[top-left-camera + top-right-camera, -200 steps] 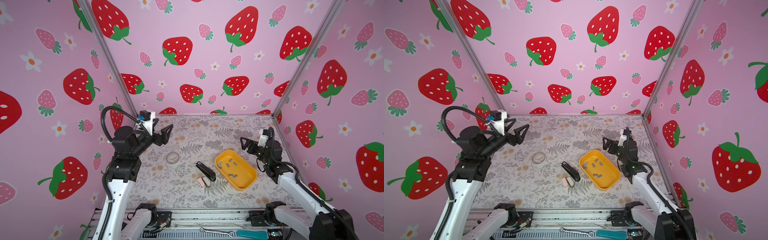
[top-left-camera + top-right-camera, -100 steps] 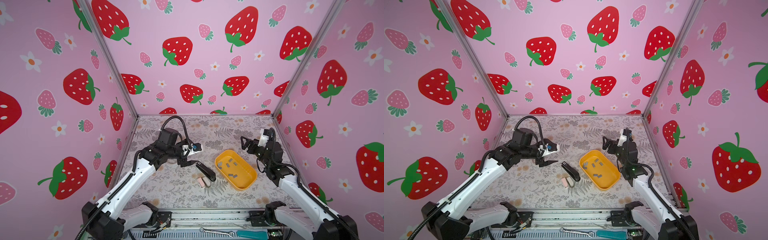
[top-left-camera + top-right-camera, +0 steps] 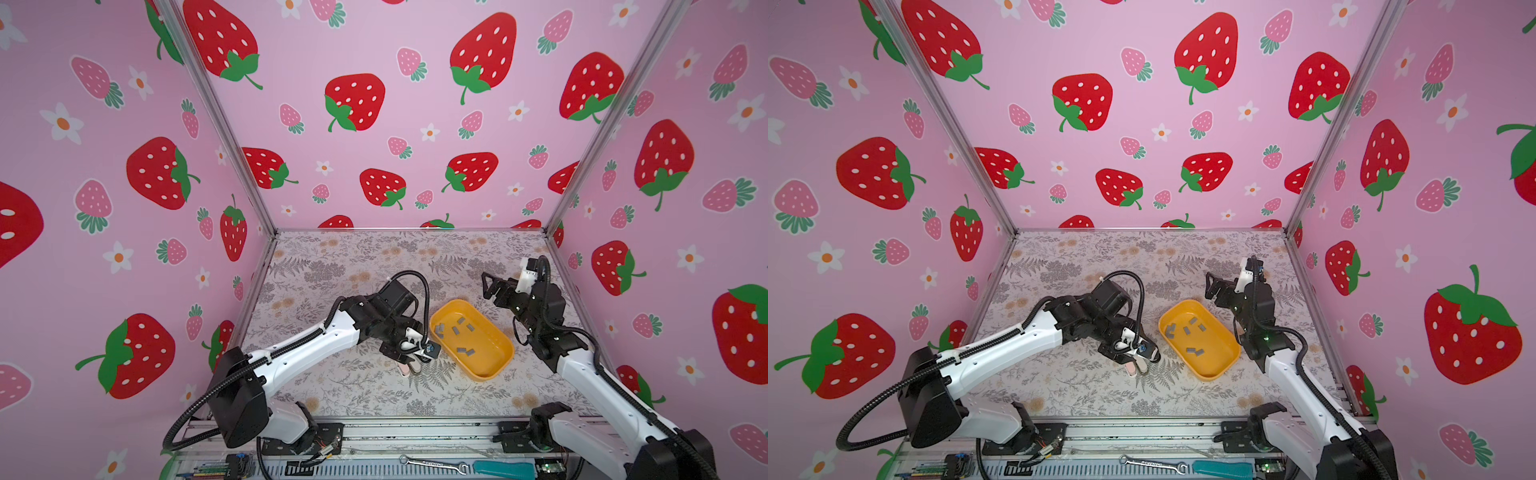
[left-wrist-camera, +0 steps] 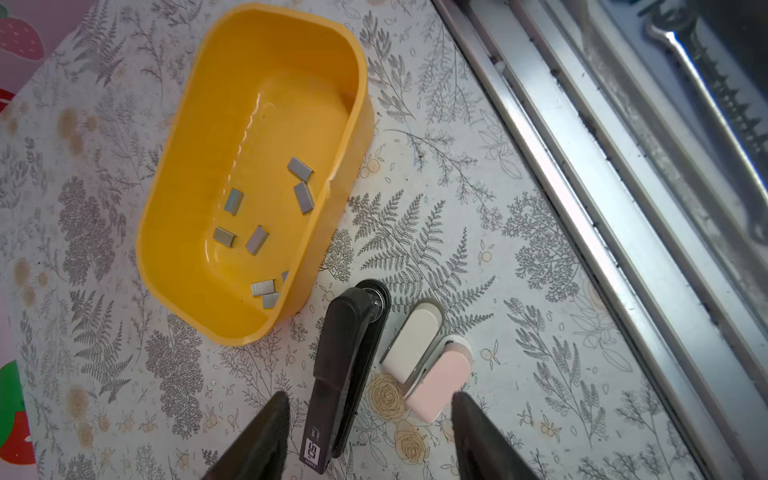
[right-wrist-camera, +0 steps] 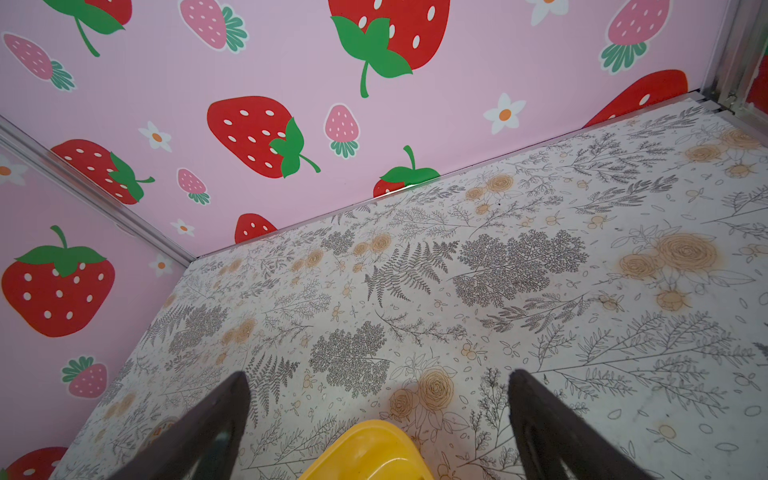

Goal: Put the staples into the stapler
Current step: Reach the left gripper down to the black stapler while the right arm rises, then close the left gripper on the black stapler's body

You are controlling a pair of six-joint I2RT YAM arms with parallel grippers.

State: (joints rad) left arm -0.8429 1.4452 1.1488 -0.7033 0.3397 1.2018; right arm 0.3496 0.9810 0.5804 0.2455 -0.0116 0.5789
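Staples (image 4: 257, 240): grey strips loose in yellow tray (image 4: 178, 166) on tabletop (image 4: 457, 208); black stapler (image 4: 345, 365) just beside it. Left jaws open, straddling stapler's end. Right jaws wide open near tray's far end.

A yellow tray (image 3: 486, 373) sits on the floral tabletop (image 3: 353, 266), about three o'clock from its middle, with its long axis running ten to four. Pink strawberry walls (image 3: 374, 158) close three sides. Past the front edge, at six o'clock, lies a wrench (image 3: 432, 462) — a teal-handled tool (image 3: 503, 467) at its three o'clock.
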